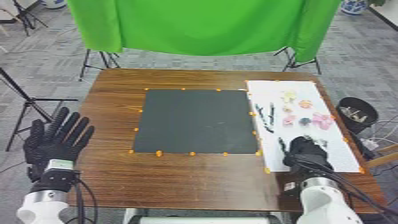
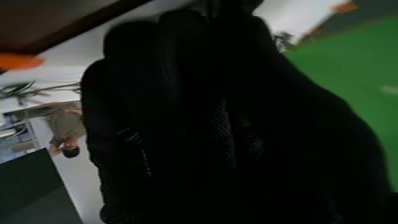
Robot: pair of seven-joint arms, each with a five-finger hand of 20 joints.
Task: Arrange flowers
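right hand (image 1: pixel 307 152) over the white mat (image 1: pixel 339 150); its grip cannot be determined. flowers (image 1: pixel 322 120) lie on the mat, just beyond that hand. left hand (image 1: pixel 53 145) released, fingers spread, well apart from the flowers.

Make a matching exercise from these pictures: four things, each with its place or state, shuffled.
1. left hand
2. dark mat
3. green cloth
4. pink flowers

A. hanging beyond the far edge of the table
B. on the white sheet, at the table's right
C. fingers spread, by the table's left edge
D. lying flat in the table's middle, left of the white sheet

Pairs: 1-C, 2-D, 3-A, 4-B
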